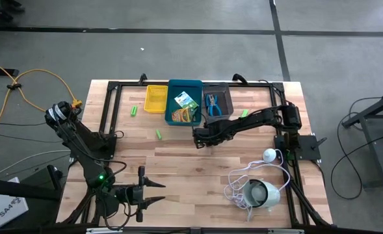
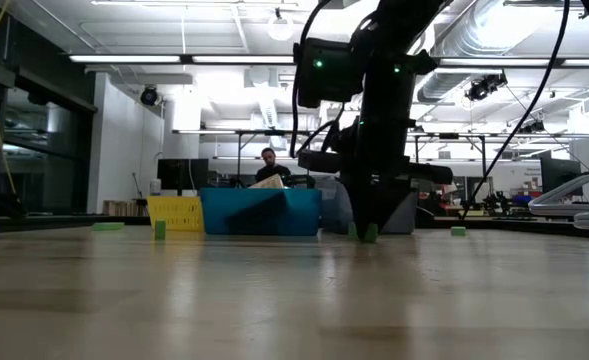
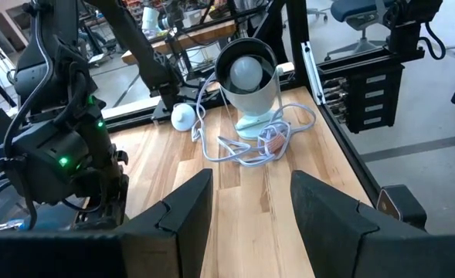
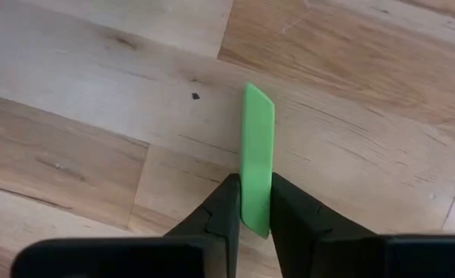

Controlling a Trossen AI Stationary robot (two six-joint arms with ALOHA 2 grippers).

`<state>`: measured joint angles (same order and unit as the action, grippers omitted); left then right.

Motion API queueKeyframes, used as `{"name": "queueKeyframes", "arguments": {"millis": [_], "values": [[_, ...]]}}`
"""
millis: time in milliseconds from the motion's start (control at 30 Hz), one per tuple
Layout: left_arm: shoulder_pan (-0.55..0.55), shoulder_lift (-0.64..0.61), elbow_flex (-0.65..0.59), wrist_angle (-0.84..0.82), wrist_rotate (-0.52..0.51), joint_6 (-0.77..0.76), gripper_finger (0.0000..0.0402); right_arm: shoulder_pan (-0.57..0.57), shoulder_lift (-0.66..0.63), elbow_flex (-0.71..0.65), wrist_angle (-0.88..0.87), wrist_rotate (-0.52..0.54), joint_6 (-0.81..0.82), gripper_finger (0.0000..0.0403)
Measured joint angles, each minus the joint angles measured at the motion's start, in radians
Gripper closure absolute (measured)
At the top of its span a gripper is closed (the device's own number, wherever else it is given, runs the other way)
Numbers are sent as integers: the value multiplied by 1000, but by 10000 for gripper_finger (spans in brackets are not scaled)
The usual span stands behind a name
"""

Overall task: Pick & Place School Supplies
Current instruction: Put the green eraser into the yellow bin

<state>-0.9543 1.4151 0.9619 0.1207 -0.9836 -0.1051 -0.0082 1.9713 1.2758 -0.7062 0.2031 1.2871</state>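
Pinching one green piece [image 4: 258,158] between the closed fingers of my right end effector [image 4: 250,208] low over the counter [image 1: 198,162], I judge the crayon boxes [image 1: 185,107] and pliers [image 1: 212,104] already binned, while other green pieces [image 1: 158,133] wait and the left end effector [image 3: 250,208] rests open, empty.

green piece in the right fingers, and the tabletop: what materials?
Green piece: looks like matte plastic or rubbery eraser stock; uniform bright colour, smooth face, rounded corner, no grain. Could be either. The right gripper has its fingers closed on it. Tabletop: wood planks with a satin finish; visible grain, knots and plank seams.
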Motion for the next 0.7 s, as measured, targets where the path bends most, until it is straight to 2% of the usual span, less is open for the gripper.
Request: {"name": "queueKeyframes", "arguments": {"millis": [200,700], "values": [[0,0,0,0,0,0,231,0,0,0,0,2,-10,367],[0,0,0,0,7,-6,231,35,-12,0,45,30,-142,368]]}}
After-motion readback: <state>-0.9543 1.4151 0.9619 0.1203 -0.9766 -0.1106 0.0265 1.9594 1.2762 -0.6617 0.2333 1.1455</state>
